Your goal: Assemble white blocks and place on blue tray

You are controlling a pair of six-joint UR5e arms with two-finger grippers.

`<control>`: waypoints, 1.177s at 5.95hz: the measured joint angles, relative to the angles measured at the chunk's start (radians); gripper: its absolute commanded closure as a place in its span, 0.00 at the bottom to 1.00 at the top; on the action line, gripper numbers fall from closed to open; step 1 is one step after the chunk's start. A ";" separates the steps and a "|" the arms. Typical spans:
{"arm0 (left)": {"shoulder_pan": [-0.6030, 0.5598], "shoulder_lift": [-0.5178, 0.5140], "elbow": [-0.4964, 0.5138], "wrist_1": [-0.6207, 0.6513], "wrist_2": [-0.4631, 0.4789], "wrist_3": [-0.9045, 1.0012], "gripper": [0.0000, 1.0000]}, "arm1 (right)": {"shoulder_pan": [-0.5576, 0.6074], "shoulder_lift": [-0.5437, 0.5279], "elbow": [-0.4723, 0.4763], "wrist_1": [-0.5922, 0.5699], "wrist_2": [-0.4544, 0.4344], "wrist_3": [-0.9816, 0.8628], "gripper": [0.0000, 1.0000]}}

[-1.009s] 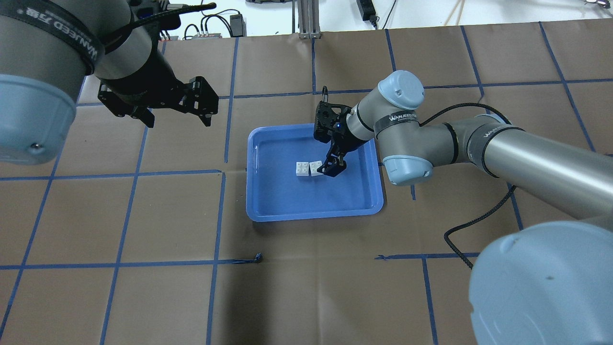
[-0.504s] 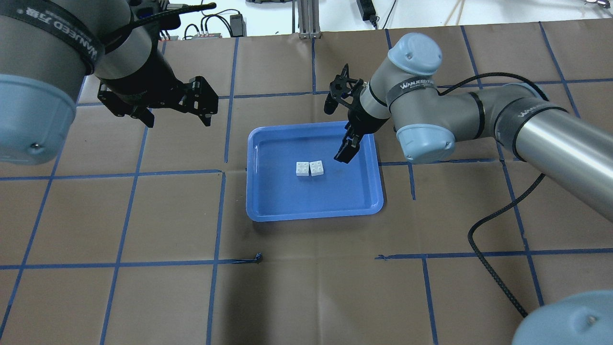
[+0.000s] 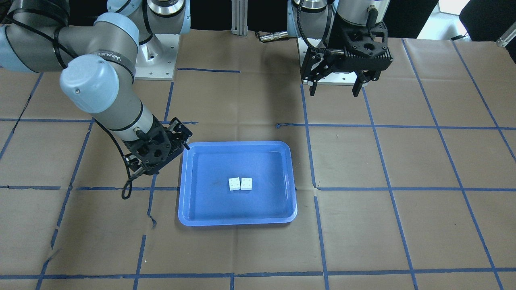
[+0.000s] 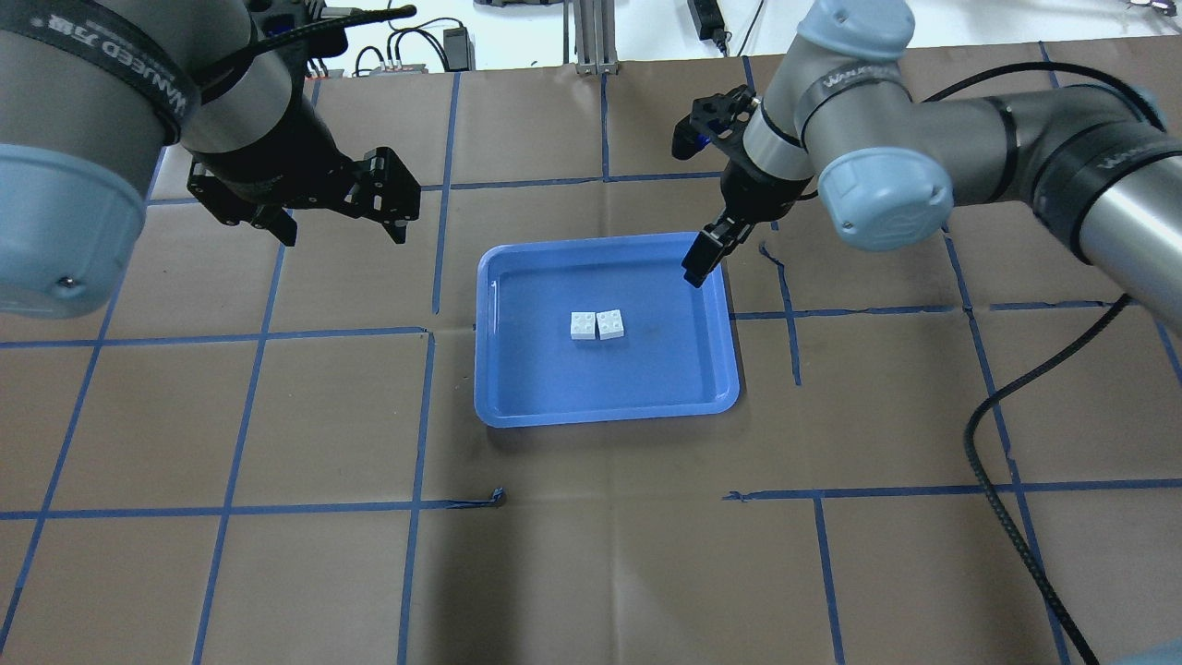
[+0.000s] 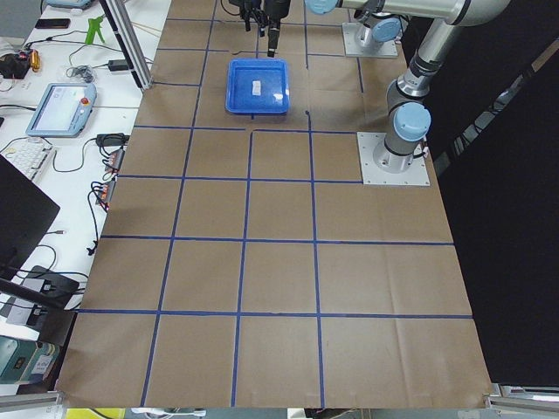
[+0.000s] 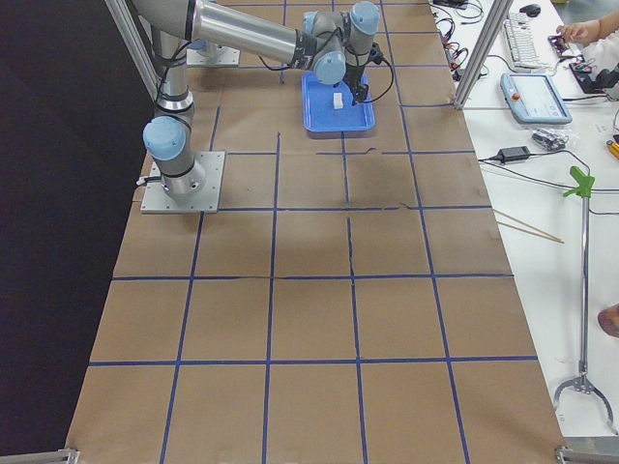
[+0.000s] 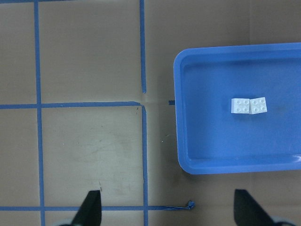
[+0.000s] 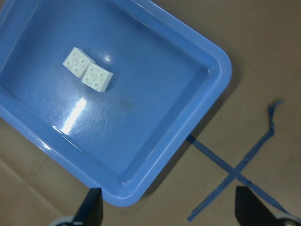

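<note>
White blocks (image 4: 597, 325) ctr blue tray (image 4: 517, 388), well off rims

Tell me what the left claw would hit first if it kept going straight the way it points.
Most likely the paper-covered table, beside the blue tray. The left claw points down, open, and its wrist view shows only brown paper and tape lines between its fingers. Height unclear.

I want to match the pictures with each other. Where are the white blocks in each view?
Front-facing: blocks just left of centre, below the middle.
Overhead: blocks at about the centre.
Exterior left: blocks tiny, near the top, slightly left of centre.
Exterior right: blocks tiny, near the top, slightly right of centre.
Left wrist: blocks on the right, at mid height.
Right wrist: blocks at the upper left.
Landmark: the tray; the blocks lie near its middle.
</note>
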 measured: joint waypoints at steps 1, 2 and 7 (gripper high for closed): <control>0.000 0.000 0.000 0.000 0.000 0.000 0.00 | -0.008 -0.049 -0.009 0.070 -0.064 0.140 0.00; 0.000 0.000 0.000 0.000 0.000 0.000 0.00 | -0.011 -0.087 -0.030 0.157 -0.117 0.277 0.00; 0.000 0.000 0.000 0.001 0.000 0.000 0.00 | -0.020 -0.202 -0.151 0.410 -0.175 0.619 0.00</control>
